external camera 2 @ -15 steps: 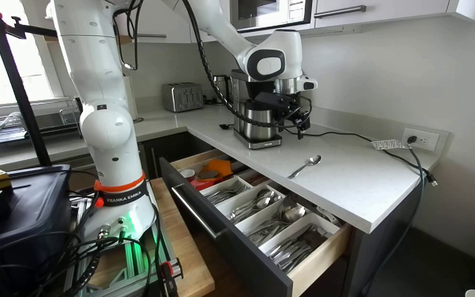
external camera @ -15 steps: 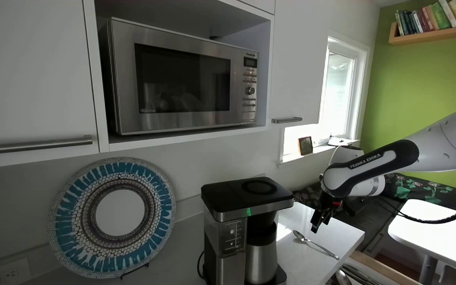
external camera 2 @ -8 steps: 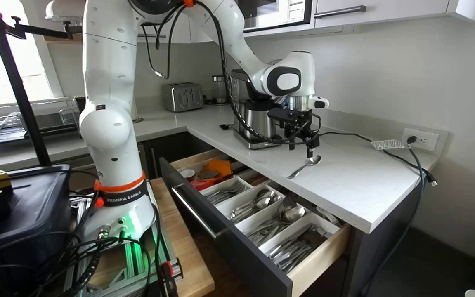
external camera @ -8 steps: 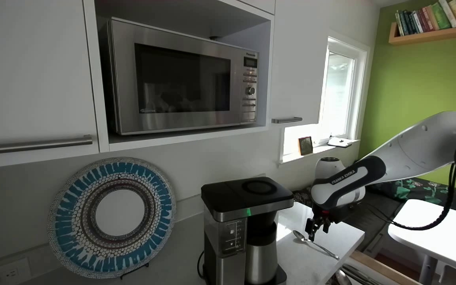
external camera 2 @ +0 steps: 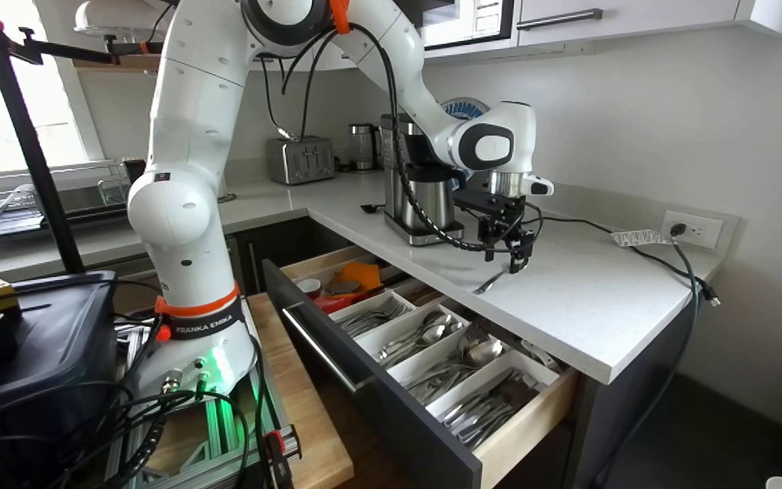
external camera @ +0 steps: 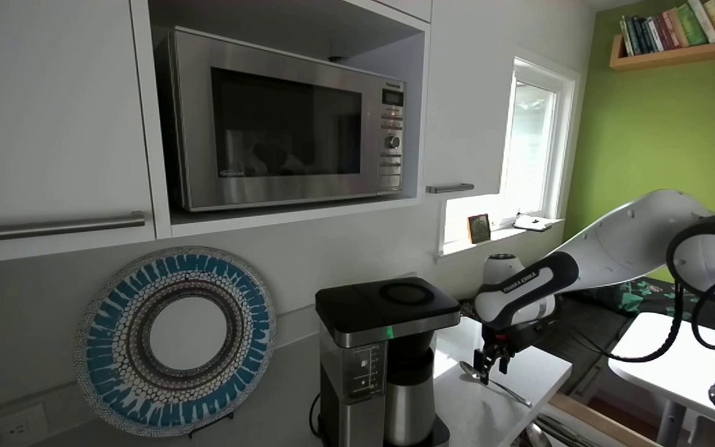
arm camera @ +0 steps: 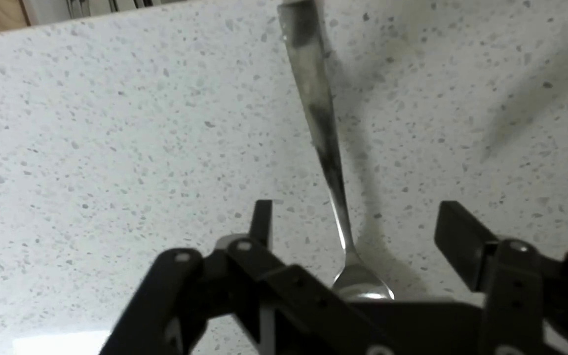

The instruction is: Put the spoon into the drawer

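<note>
The metal spoon (external camera 2: 491, 280) lies on the white countertop, its handle toward the open drawer (external camera 2: 530, 428). It also shows in an exterior view (external camera: 511, 394) and in the wrist view (arm camera: 321, 113); part of the bowl is hidden behind the gripper. My gripper (external camera 2: 503, 262) is open just above the spoon. In the wrist view the fingers (arm camera: 355, 212) stand apart on both sides of the spoon's neck without touching it. The drawer holds white trays with several forks, spoons and knives. Its wooden edge shows in an exterior view (external camera: 599, 422).
A coffee maker (external camera: 388, 310) with a steel carafe (external camera 2: 428, 204) stands on the counter beside the gripper. A black cable (external camera 2: 584, 223) runs along the wall to an outlet (external camera 2: 693, 229). The counter edge (external camera 2: 533, 336) overhangs the drawer. A toaster (external camera 2: 300, 160) stands farther back.
My gripper has moved from beside the coffee maker toward the spoon and down, and now stands low over it. The spoon and the drawer have not moved.
</note>
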Available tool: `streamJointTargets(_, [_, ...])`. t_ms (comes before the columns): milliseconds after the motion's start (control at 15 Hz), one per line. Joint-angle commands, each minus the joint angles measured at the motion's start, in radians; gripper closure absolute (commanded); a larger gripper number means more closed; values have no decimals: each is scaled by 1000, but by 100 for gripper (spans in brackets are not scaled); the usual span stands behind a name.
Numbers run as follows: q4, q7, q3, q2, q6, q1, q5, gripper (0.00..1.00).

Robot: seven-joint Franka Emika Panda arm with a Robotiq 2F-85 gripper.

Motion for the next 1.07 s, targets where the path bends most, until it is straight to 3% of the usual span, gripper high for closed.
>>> streamJointTargets(0, [50,-47,37,43,-37,-44,33,47])
streamJointTargets(467, [78,-124,72,69,-52,-74,58,99])
streamJointTargets(800, [86,-142,81,75,-58,-78,62,94])
streamJointTargets(1000, [92,-153,85,75,-71,-83,70,98])
